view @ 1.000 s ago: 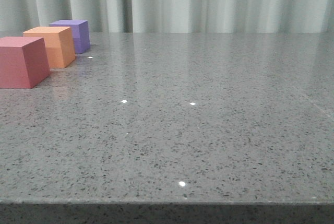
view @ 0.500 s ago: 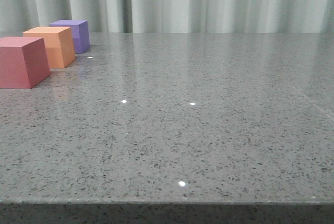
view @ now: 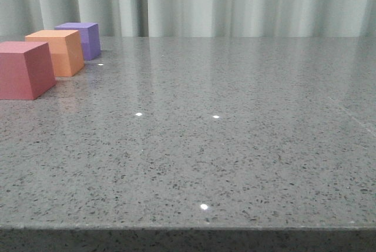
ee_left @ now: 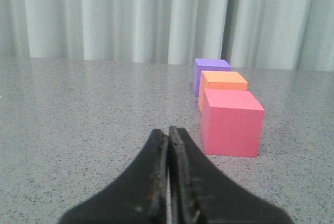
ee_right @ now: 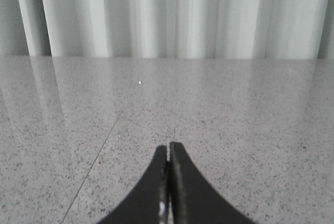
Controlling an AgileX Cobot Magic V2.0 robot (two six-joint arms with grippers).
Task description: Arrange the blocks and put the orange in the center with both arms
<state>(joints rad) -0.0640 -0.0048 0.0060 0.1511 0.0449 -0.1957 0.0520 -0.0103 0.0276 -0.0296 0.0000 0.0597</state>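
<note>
Three cubes stand in a row at the far left of the grey speckled table (view: 235, 146). The pinkish-red cube (view: 24, 70) is nearest, the orange cube (view: 59, 51) is in the middle, the purple cube (view: 82, 39) is farthest. In the left wrist view the same row shows: pinkish-red (ee_left: 232, 124), orange (ee_left: 223, 81), purple (ee_left: 211, 69). My left gripper (ee_left: 168, 130) is shut and empty, short of the pinkish-red cube and to its side. My right gripper (ee_right: 168, 145) is shut and empty over bare table. Neither gripper shows in the front view.
Pale pleated curtains (view: 235, 2) hang behind the table's far edge. A thin seam line (ee_right: 91, 169) runs across the tabletop in the right wrist view. The table's front edge (view: 188, 227) is close to the camera.
</note>
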